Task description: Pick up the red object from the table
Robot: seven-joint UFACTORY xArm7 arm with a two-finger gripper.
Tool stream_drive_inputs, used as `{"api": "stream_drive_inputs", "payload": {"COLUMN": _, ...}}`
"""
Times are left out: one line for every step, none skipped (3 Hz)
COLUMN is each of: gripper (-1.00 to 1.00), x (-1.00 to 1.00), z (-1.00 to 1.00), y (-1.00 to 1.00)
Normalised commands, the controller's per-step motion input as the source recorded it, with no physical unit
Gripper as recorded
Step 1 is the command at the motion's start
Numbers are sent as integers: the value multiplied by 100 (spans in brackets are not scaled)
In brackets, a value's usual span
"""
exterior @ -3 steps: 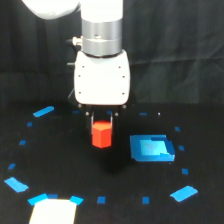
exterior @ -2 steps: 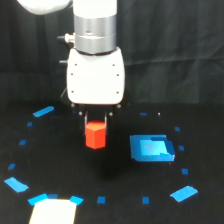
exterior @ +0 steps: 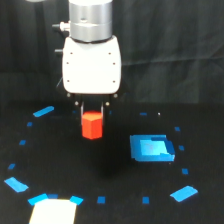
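The red object (exterior: pixel 92 125) is a small red-orange hexagonal block. It hangs between the fingers of my gripper (exterior: pixel 92 111), clear of the black table (exterior: pixel 115 190), with a faint shadow below it. The gripper is shut on the block's top part. Its white body sits right above, left of the middle of the exterior view. The fingertips are mostly hidden by the block.
A flat blue square pad (exterior: pixel 151 148) lies on the table to the exterior view's right of the block. Small blue tape marks (exterior: pixel 43 111) form a ring around it. A pale sheet (exterior: pixel 52 212) lies at the front left edge.
The gripper has risen and shifted slightly to the exterior view's left, carrying the red block up off the table.
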Motion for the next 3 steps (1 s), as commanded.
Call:
{"api": "stream_drive_inputs", "payload": {"gripper": -97, "x": 5, "z": 67, "y": 32}}
{"api": "stream_drive_inputs", "payload": {"gripper": -100, "x": 11, "z": -30, "y": 5}}
{"api": "stream_drive_inputs", "payload": {"gripper": -100, "x": 5, "z": 16, "y": 44}}
